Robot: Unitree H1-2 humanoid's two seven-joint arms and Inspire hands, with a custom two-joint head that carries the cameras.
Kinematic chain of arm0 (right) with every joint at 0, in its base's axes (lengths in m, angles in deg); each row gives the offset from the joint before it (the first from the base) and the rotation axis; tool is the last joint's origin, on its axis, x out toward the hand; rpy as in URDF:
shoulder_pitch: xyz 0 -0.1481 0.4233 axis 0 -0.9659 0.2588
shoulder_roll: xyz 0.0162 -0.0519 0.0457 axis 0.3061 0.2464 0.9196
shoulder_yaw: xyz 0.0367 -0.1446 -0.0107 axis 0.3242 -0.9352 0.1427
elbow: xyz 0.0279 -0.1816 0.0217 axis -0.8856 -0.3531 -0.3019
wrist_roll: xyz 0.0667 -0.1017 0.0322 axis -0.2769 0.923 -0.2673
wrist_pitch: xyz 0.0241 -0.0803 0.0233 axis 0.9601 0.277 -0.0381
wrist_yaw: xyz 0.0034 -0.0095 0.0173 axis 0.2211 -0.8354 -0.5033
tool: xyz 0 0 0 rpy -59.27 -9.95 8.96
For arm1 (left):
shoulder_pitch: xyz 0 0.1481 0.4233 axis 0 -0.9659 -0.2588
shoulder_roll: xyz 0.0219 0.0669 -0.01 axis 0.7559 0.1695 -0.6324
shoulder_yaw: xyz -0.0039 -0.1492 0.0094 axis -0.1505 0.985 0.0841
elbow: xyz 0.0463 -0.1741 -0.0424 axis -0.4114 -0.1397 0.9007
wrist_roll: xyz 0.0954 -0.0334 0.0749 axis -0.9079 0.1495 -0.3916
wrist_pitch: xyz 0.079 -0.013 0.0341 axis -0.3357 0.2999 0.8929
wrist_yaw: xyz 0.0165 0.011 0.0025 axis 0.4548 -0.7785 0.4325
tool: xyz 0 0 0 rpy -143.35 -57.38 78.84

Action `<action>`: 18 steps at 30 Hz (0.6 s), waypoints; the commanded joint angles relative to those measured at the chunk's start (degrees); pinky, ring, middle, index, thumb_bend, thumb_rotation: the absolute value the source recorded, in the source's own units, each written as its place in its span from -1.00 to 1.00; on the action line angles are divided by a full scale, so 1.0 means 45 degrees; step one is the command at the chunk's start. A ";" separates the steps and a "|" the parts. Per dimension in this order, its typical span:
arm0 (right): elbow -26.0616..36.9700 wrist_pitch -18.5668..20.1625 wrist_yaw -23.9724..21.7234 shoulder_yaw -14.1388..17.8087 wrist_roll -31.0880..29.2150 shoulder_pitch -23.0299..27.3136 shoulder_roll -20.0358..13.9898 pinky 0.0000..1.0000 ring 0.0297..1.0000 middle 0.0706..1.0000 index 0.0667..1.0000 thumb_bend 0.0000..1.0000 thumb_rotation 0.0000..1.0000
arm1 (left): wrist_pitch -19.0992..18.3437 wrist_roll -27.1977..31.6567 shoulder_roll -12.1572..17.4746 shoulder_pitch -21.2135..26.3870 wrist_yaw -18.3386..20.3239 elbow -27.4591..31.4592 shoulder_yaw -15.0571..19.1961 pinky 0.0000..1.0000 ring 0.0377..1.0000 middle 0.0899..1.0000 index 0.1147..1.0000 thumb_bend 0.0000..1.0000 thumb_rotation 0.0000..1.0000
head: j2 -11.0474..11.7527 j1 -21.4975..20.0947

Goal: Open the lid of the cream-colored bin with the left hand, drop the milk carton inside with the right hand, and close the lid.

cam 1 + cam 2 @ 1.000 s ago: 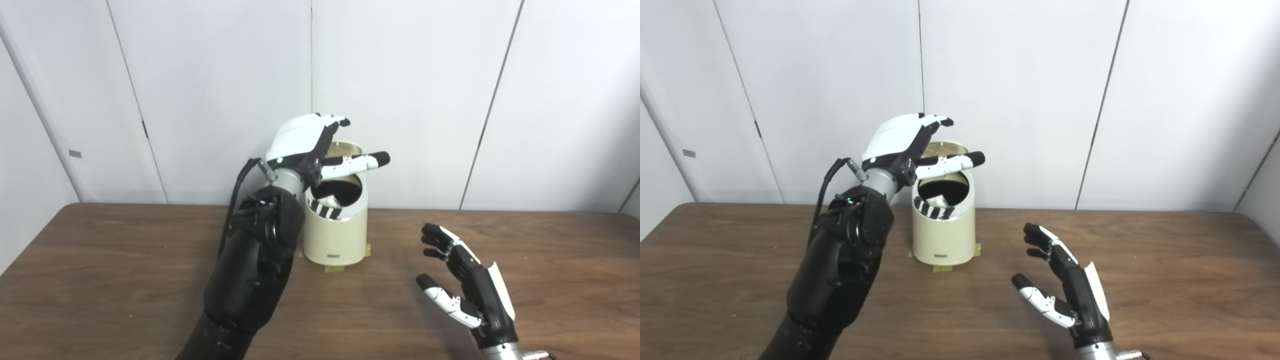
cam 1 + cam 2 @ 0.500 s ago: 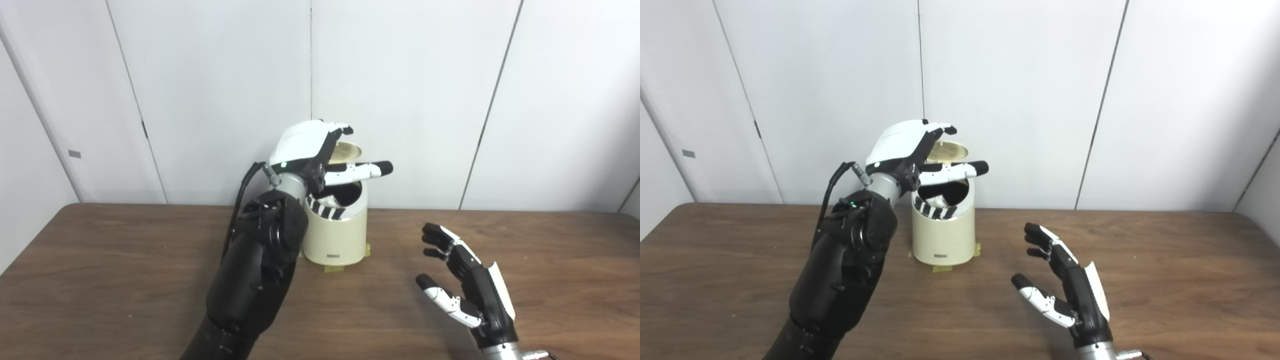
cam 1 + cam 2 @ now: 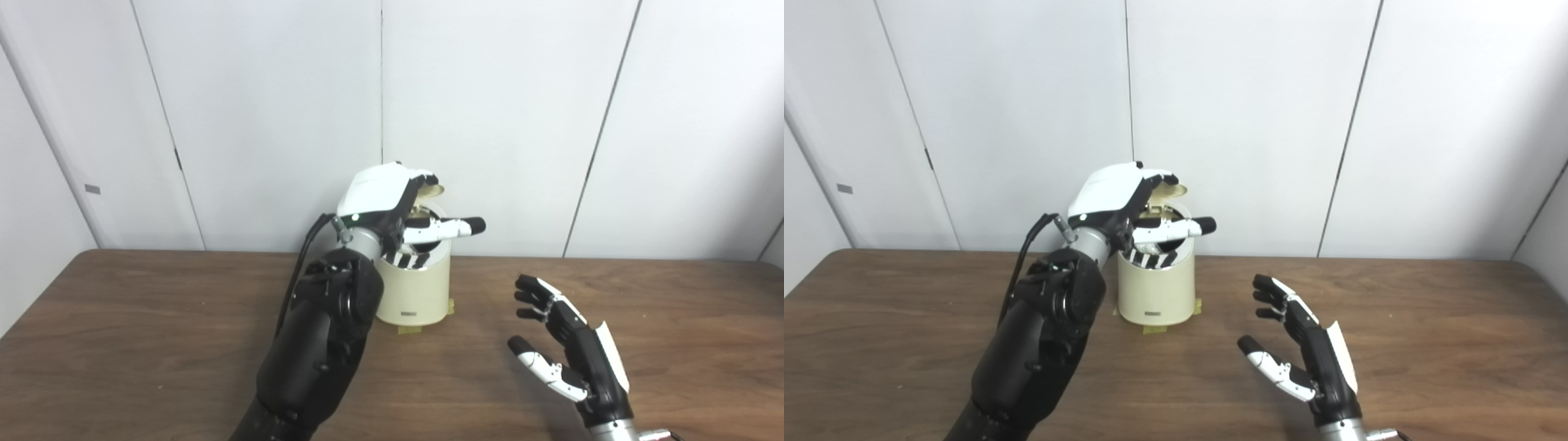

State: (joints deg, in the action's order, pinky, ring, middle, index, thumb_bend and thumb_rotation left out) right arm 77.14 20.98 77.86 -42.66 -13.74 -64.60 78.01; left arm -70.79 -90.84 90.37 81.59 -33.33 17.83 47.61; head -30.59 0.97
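Lid (image 3: 1167, 191) tilted half-open, left hand (image 3: 1118, 195) on it

Both views look from head height, angled down and forward across the wooden desk (image 3: 122, 343) toward a white panelled wall (image 3: 490, 110). The two cameras sit side by side, so the right eye view shows the same scene shifted leftward. Both arms enter from the bottom edge, quite close to the lens. Shared ground covers the cream-colored bin (image 3: 1156, 291) at the desk's far edge, the left hand (image 3: 383, 199) raised over it, and the right hand (image 3: 1304, 352) low in the foreground. The desk's near edge is out of sight.
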 commanded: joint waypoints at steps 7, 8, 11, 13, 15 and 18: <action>-0.0092 0.0033 -0.0188 -0.0045 -0.0172 -0.0116 0.0197 0.44 0.63 0.66 0.65 -0.25 -0.20 | 0.0046 0.0174 0.0257 -0.0068 -0.0074 0.0258 -0.0214 1.00 0.94 0.71 0.67 0.97 0.93 | -0.0016 0.0027; -0.0102 -0.0004 -0.0171 -0.0050 -0.0110 -0.0116 0.0202 0.45 0.63 0.66 0.65 -0.25 -0.20 | 0.0069 0.0236 0.0272 -0.0168 -0.0089 0.0306 -0.0246 1.00 0.94 0.71 0.67 0.97 0.94 | -0.0035 0.0014; -0.0070 0.0014 -0.0106 -0.0059 0.0087 -0.0140 0.0236 0.43 0.62 0.65 0.65 -0.24 -0.18 | 0.0085 0.0409 0.0304 -0.0444 -0.0169 0.0409 -0.0351 1.00 0.94 0.72 0.67 0.95 0.94 | -0.0042 0.0014; -0.0017 0.0042 -0.0059 -0.0066 0.0266 -0.0157 0.0253 0.41 0.61 0.63 0.64 -0.23 -0.17 | 0.0086 0.0544 0.0294 -0.0633 -0.0252 0.0471 -0.0396 1.00 0.95 0.72 0.66 0.94 0.92 | -0.0048 0.0002; 0.0007 0.0049 -0.0058 -0.0065 0.0302 -0.0174 0.0278 0.42 0.61 0.63 0.64 -0.21 -0.14 | 0.0125 0.0518 0.0307 -0.0867 -0.0301 0.0564 -0.0507 1.00 0.94 0.70 0.65 0.94 0.91 | -0.0092 0.0024; 0.0107 0.0205 -0.0080 -0.0062 0.0296 -0.0203 0.0322 0.45 0.62 0.63 0.65 -0.19 -0.12 | 0.0188 0.0380 0.0400 -0.1095 -0.0273 0.0653 -0.0717 1.00 0.93 0.67 0.65 0.93 0.91 | -0.0143 -0.0018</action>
State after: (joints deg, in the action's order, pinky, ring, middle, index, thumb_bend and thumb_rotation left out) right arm 77.56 22.25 77.29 -42.70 -12.68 -64.72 78.21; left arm -70.32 -88.57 91.68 74.86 -33.75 19.00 44.65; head -31.20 0.88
